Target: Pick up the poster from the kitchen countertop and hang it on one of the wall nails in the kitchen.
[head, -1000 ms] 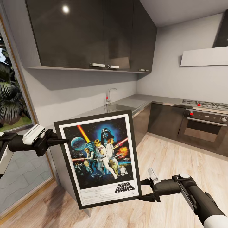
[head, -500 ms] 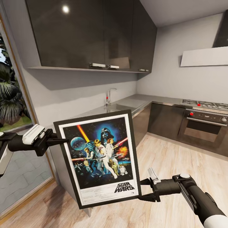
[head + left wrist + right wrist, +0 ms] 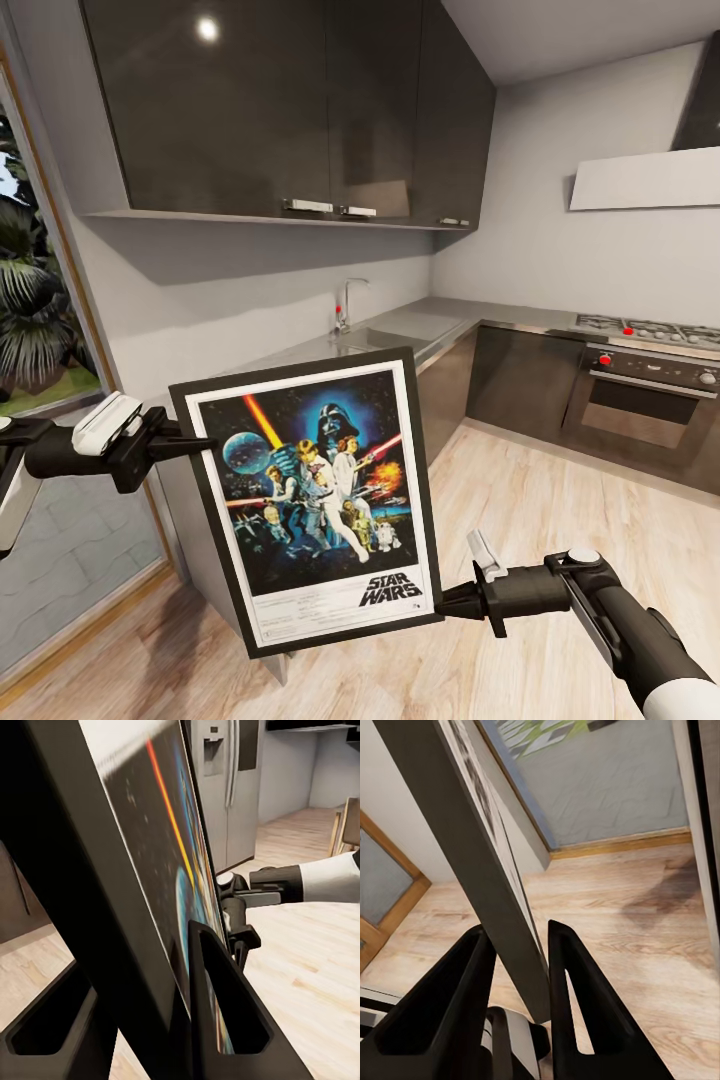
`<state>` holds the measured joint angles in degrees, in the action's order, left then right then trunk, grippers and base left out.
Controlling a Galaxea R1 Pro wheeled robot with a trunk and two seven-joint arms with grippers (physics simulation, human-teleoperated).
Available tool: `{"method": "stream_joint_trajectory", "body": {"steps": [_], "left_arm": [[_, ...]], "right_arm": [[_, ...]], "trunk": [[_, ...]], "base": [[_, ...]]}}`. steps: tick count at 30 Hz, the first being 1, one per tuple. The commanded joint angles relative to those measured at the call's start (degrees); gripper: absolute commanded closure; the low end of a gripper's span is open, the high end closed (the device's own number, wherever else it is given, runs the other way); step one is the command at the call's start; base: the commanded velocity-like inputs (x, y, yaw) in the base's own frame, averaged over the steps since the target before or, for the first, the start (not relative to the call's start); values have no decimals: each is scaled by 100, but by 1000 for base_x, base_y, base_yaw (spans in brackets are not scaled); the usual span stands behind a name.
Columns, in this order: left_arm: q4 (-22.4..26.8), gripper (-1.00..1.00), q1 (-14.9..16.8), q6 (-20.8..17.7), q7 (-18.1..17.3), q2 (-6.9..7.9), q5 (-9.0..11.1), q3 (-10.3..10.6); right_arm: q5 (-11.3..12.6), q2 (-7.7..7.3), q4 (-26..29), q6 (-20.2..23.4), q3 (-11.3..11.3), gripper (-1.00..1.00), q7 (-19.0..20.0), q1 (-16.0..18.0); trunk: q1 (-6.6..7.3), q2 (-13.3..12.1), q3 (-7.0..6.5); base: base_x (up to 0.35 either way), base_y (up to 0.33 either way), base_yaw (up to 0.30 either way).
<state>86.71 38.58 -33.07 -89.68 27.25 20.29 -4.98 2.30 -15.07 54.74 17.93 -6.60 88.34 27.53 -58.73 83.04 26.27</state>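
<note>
Poster (image 3: 310, 500) hangs in the air between the two arms, well in front of the kitchen countertop (image 3: 400, 335) and off it. It stands almost upright, tipped a little, with its picture side facing the robot's head. The words "STAR WARS" sit near the bottom.

The left gripper (image 3: 190, 441) pinches the black frame at the upper left edge. In the left wrist view its two fingers (image 3: 225, 1020) sit one on each side of the frame, tight against it. The right gripper (image 3: 448, 603) is at the lower right corner. In the right wrist view one finger (image 3: 577, 1005) is on each side of the frame edge (image 3: 502, 915), and they look very close to it, but I cannot tell if they are squeezing it or just resting beside it.

Behind the poster runs the grey countertop with a sink and a tap (image 3: 345, 305). Dark cupboards (image 3: 290, 100) hang on the wall above it. To the right, the counter turns a corner and meets a stove (image 3: 645, 385) with red knobs. On the left is a big glass door (image 3: 60, 500) with green plants outside.

The wooden floor (image 3: 560, 500) on the right is wide and bare, so that side has lots of room. The poster's left edge is near the end of the counter and the glass door. The grey wall (image 3: 250, 290) between the counter and the cupboards is bare.
</note>
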Motion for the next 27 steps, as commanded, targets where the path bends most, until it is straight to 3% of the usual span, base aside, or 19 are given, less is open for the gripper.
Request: {"method": "stream_joint_trajectory", "body": {"steps": [1, 7, 8, 21, 23, 27], "left_arm": [[4, 100, 1, -15, -32, -1, 52, 5], [4, 100, 1, -15, -32, -1, 54, 6], [4, -100, 1, -15, -32, -1, 54, 6], [2, -100, 1, -14, -32, 15, 46, -32], [-8, -100, 1, -4, -32, 79, 46, -37], [-245, -100, -5, 366, -32, 414, -39, -45]], "right_arm": [[16, -5, 2, 79, -8, 100, -2, 6], [16, -5, 2, 79, -8, 100, -2, 6], [16, -5, 2, 79, -8, 100, -1, 6], [16, -5, 2, 76, -8, 100, -1, 6], [16, -5, 2, 73, -8, 100, -1, 6], [22, -5, 2, 71, -8, 100, 3, 6]], "trunk": [[0, 4, 7], [0, 4, 7], [0, 4, 7], [0, 4, 7], [0, 4, 7], [0, 4, 7]], "base": [[0, 0, 0], [0, 0, 0], [0, 0, 0], [0, 0, 0], [0, 0, 0], [0, 0, 0]]}}
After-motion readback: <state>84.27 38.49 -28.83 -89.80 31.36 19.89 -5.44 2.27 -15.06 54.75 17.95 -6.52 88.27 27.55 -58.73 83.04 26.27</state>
